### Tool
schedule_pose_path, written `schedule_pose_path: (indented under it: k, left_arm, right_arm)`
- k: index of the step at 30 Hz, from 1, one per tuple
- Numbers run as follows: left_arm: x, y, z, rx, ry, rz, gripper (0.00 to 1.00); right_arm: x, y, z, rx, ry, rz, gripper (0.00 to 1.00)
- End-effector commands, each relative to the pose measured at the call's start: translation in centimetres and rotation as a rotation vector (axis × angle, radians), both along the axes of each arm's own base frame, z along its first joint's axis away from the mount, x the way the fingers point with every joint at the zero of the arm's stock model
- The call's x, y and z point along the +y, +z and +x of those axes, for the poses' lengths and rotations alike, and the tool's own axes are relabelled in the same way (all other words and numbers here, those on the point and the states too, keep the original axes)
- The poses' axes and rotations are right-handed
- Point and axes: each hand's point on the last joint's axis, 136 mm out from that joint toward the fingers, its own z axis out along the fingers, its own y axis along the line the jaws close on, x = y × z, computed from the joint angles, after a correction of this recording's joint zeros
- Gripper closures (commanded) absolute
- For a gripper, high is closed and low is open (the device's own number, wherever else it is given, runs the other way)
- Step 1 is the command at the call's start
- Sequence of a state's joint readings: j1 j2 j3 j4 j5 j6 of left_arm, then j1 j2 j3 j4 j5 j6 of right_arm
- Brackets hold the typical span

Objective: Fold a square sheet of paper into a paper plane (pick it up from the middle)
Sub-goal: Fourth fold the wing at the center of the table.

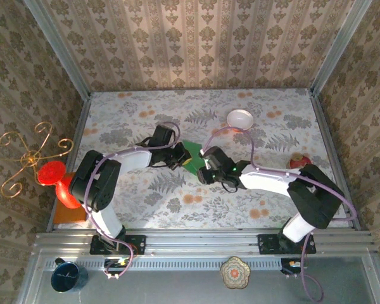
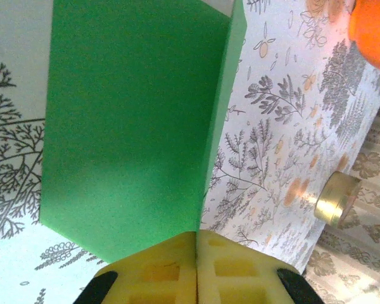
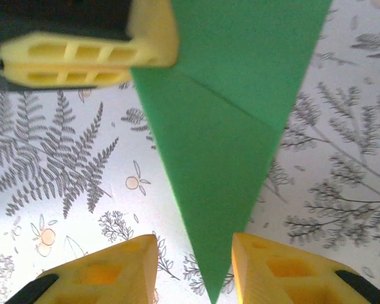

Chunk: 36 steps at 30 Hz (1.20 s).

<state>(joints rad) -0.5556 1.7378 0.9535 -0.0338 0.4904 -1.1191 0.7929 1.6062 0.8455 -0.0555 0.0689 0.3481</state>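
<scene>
Seen from above, the fern-and-flower table cover (image 1: pixel 177 202) spreads under both tools to walls papered in brown damask (image 1: pixel 196 38). The left gripper (image 1: pixel 177 156) and right gripper (image 1: pixel 204 168) face each other, and the green paper (image 1: pixel 191 150) sits between them. Beyond the right gripper, toward the far wall, stands a white bowl (image 1: pixel 240 118) with a plain white inside. Well behind the left gripper, on the metal ledge, is a blue mug (image 1: pixel 68 277); what it holds cannot be told.

At the left wrist, the left gripper (image 2: pixel 196 269) has its yellow fingers pressed together on the near edge of the green paper (image 2: pixel 126 126), which extends ahead of it. A small round gold object (image 2: pixel 337 199) lies ahead to its right.

At the right wrist, the right gripper (image 3: pixel 193 253) stands partly spread, and the green paper's (image 3: pixel 221 145) pointed tip reaches between its fingers. Whether either finger touches the paper cannot be told. Ahead and to its left, the left gripper's fingers (image 3: pixel 88 54) clamp the paper's edge.
</scene>
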Motion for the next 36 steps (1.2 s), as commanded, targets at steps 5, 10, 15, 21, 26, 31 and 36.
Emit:
schedule_pose_path:
  k: [5,10,15,21,26,31,36]
  left_arm:
    - [0.0,0.2,-0.2,0.006,-0.007,0.055,0.91]
    - [-0.1,0.0,-0.3,0.018,-0.003,0.048,0.9]
    - [-0.1,0.0,-0.4,0.024,0.0,0.043,0.9]
    - [-0.1,-0.1,-0.5,0.031,-0.001,0.04,0.9]
    - [-0.1,-0.3,-0.6,0.034,0.0,0.041,0.9]
    - [-0.1,-0.4,-0.7,0.038,-0.001,0.04,0.9]
    - [-0.1,-0.3,-0.8,0.039,-0.002,0.039,0.88]
  right_arm:
    - [0.9,-1.8,0.7,-0.055,0.001,-0.156,0.63]
    - [0.8,-2.2,1.3,-0.079,-0.031,-0.188,0.65]
    - [0.4,-2.2,1.7,-0.1,-0.049,-0.213,0.66]
    - [0.3,-2.3,2.0,-0.12,-0.05,-0.234,0.67]
    - [0.4,-2.3,2.2,-0.132,-0.05,-0.238,0.68]
    - [0.5,-2.3,2.2,-0.136,-0.044,-0.239,0.69]
    - [0.6,-2.7,2.1,-0.126,-0.029,-0.249,0.75]
